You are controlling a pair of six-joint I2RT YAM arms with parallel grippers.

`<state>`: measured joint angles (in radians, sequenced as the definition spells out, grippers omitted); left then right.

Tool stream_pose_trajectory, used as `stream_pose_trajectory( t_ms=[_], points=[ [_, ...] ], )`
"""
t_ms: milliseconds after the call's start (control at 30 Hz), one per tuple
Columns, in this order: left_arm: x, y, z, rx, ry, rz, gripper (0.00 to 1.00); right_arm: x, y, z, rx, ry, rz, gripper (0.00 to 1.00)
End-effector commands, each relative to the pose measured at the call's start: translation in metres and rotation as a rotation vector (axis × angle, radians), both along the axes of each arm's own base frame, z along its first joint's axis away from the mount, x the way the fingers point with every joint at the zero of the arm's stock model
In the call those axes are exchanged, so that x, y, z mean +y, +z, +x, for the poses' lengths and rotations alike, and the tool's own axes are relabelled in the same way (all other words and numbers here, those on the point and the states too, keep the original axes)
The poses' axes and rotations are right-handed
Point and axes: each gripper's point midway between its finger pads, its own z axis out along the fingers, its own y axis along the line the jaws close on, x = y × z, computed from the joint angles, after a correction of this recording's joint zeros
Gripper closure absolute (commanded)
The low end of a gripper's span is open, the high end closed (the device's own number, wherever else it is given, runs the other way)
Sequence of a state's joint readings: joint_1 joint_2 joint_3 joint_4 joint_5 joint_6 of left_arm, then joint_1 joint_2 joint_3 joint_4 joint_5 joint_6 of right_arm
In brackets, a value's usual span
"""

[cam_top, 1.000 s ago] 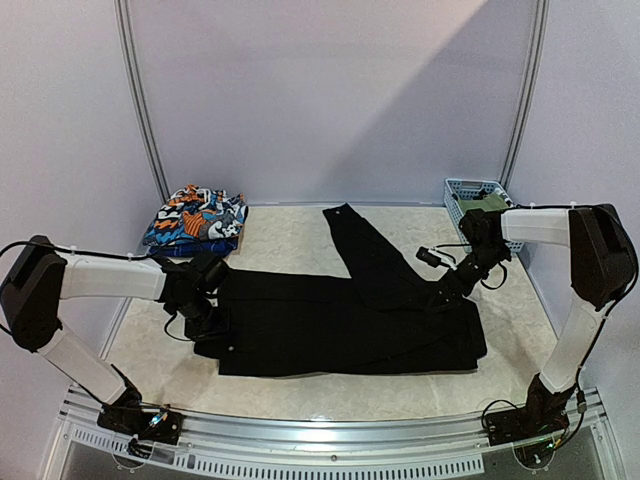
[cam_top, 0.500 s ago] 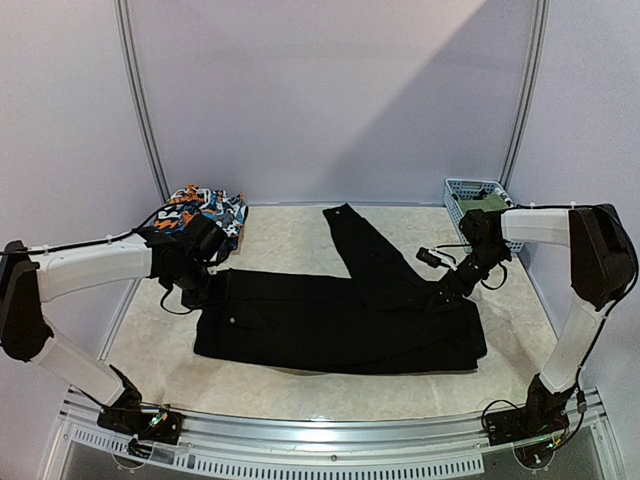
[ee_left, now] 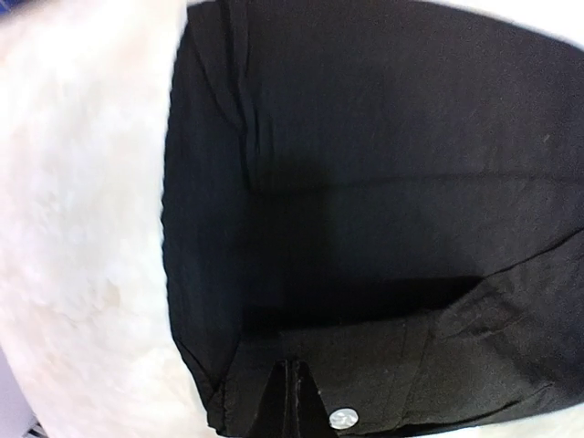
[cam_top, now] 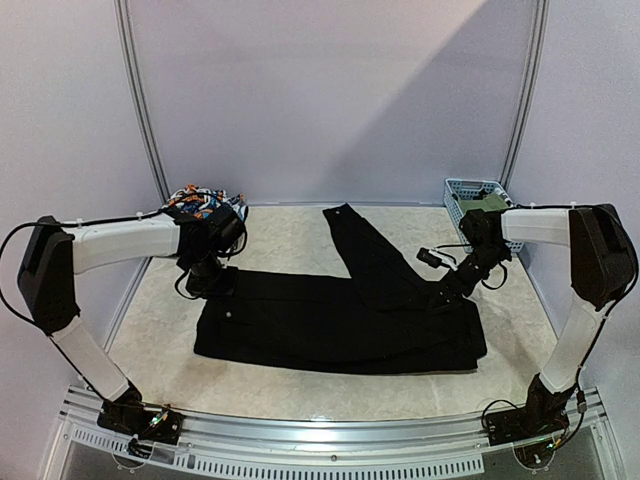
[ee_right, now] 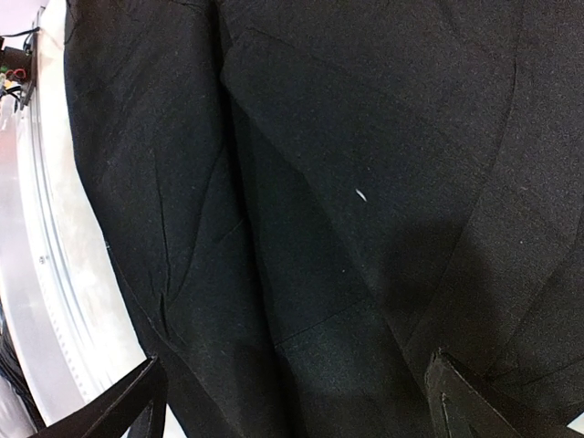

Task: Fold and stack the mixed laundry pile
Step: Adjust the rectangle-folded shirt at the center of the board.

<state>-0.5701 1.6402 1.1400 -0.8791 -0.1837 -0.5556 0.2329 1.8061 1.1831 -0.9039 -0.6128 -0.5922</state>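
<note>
**Hem end squared up, shirt lying flatter**

From above, the left fingers [cam_top: 212, 280] have swung back toward the far-left corner. The black shirt [cam_top: 340, 325] now lies neater across the surface [cam_top: 290, 235], while the right fingers [cam_top: 445, 290] haven't budged.

Left wrist: fingers pressed together beside the button [ee_left: 344, 418]; we can't tell if they pinch cloth.

Right wrist: fingers spread wide, gripping nothing, over black cloth.

We reckon the next fold is ready.

- The shirt lies across the bench [cam_top: 290, 235], reaching from the left tool [cam_top: 208, 282] to the right tool [cam_top: 440, 297].
- One sleeve [cam_top: 352, 240] runs from between the tools toward the rear.
- A folded garment [cam_top: 198, 203] sits just behind the left tool.
- A basket [cam_top: 462, 190] stands behind the right tool, in the rear corner.
</note>
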Motion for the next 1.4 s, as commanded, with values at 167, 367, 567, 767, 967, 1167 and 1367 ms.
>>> stream_pose_trajectory(
  t_ms=[167,367,567,767,967,1167,1367],
  points=[
    [-0.005,0.036,0.027,-0.090,-0.051,-0.006,1.00,-0.005,-0.001,0.003,-0.013,-0.009,-0.007,0.01],
    [0.004,0.017,0.017,0.015,-0.059,0.066,1.00,-0.004,-0.003,0.003,-0.005,-0.009,-0.004,0.01],
    [0.001,-0.029,0.006,0.174,-0.056,0.080,1.00,-0.004,-0.002,0.002,-0.001,-0.004,-0.002,0.01],
    [0.004,-0.026,0.027,0.170,-0.032,0.125,1.00,-0.002,0.008,0.007,-0.036,-0.005,0.018,0.01],
    [-0.009,0.004,0.041,0.020,0.019,-0.022,0.74,0.014,0.024,0.024,-0.143,0.018,0.012,0.01],
    [-0.012,0.022,0.007,-0.174,0.069,-0.312,0.59,0.037,0.064,0.056,-0.460,-0.020,0.030,0.01],
    [-0.026,-0.009,-0.029,-0.203,0.089,-0.578,0.54,0.084,0.134,0.073,-0.341,-0.088,0.400,0.01]
  ],
)
